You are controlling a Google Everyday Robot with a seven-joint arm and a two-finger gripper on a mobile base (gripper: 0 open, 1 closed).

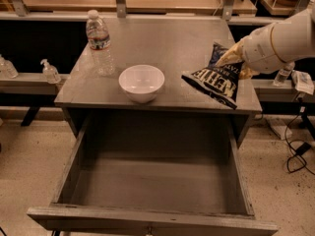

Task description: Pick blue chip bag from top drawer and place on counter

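Note:
The blue chip bag (215, 80), dark navy with white block lettering, hangs tilted above the right front part of the counter (167, 43). My gripper (231, 63) comes in from the right and is starting to open at the bag's upper end. The bag's lower end reaches down to near the counter's front right edge. The top drawer (152, 181) is pulled wide open below the counter, and its grey bottom is bare.
A white bowl (141, 82) sits on the counter near the front middle. A clear water bottle (100, 42) stands at the left. Small dispenser bottles (49, 72) stand on a low shelf at the left. Cables (300, 151) lie on the floor at the right.

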